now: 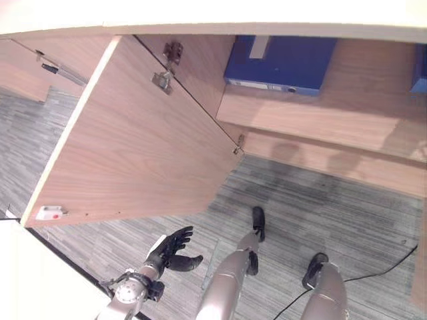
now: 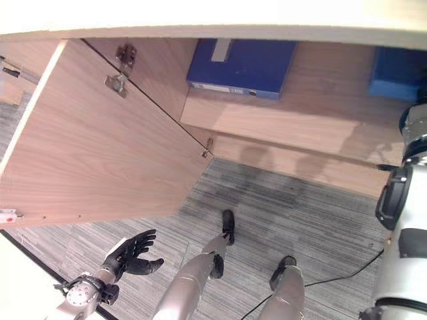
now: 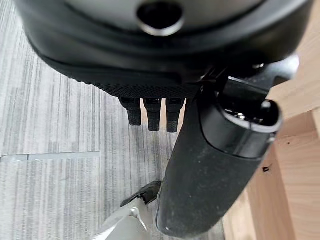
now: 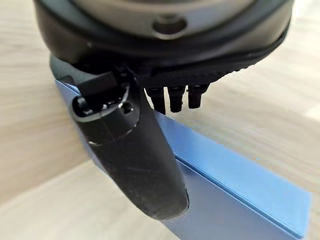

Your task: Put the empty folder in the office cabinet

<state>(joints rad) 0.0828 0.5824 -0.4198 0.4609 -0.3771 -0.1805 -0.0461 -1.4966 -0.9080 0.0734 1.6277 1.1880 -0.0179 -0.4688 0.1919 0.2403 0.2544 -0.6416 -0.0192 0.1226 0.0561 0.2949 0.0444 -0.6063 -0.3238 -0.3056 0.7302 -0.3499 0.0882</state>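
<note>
A blue folder [image 2: 397, 72] rests on the cabinet shelf [image 2: 313, 113] at the far right, cut off by the view's edge. My right arm reaches up to it from the right side. In the right wrist view my right hand [image 4: 135, 165] has its thumb laid across the face of that blue folder [image 4: 240, 190], and its fingers [image 4: 175, 97] run straight past the folder's upper edge; the hand looks open. My left hand [image 1: 173, 250] hangs low at the left over the floor, fingers spread and holding nothing.
A second blue folder [image 1: 280, 63] lies on the same shelf nearer the middle. The wooden cabinet door [image 1: 133, 153] stands swung wide open to the left, hinges at its inner edge. Grey striped carpet [image 1: 320, 213] lies below the cabinet.
</note>
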